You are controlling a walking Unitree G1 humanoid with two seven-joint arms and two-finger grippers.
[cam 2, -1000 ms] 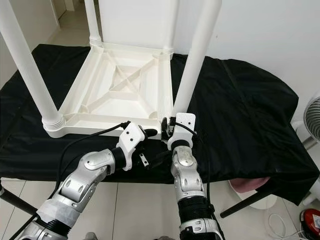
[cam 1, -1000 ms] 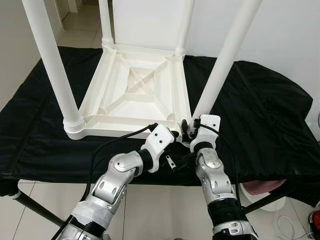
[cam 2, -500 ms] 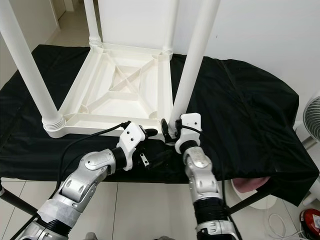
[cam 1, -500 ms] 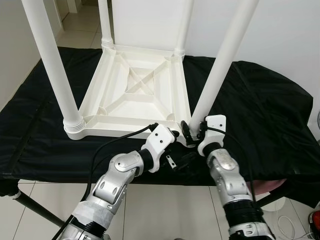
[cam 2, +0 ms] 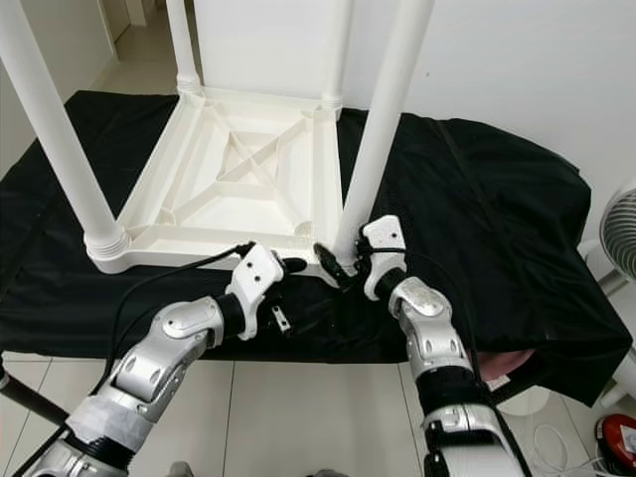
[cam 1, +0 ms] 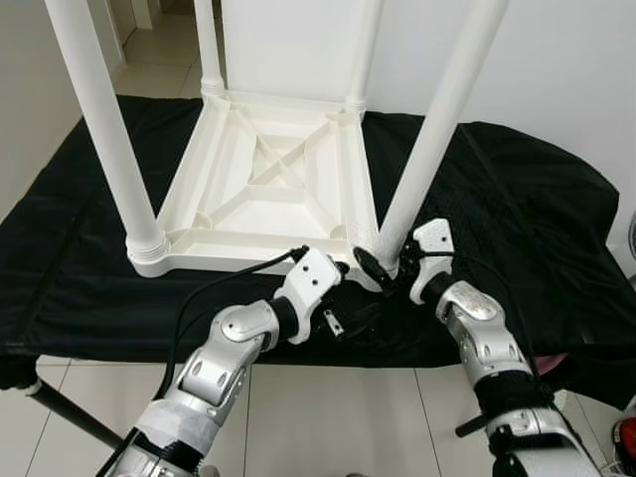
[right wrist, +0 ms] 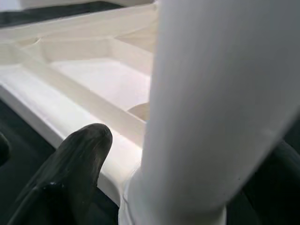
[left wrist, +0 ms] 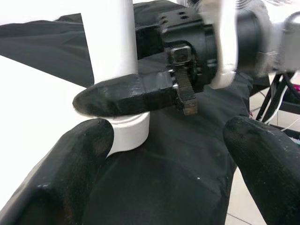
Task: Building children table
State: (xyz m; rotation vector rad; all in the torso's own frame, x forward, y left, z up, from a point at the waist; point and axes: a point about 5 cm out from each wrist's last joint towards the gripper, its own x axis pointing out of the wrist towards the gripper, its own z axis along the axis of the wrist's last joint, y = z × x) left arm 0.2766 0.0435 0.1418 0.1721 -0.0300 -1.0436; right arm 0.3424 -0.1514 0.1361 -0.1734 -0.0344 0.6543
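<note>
Your white children's table (cam 1: 273, 194) lies upside down on the black-covered bench (cam 1: 517, 209), legs pointing up. Your right gripper (cam 1: 383, 266) sits at the base of the near right leg (cam 1: 427, 149), its fingers (right wrist: 75, 159) spread either side of the leg. Your left gripper (cam 1: 343, 273) hangs just beside that corner, fingers (left wrist: 61, 183) wide apart, holding nothing.
</note>
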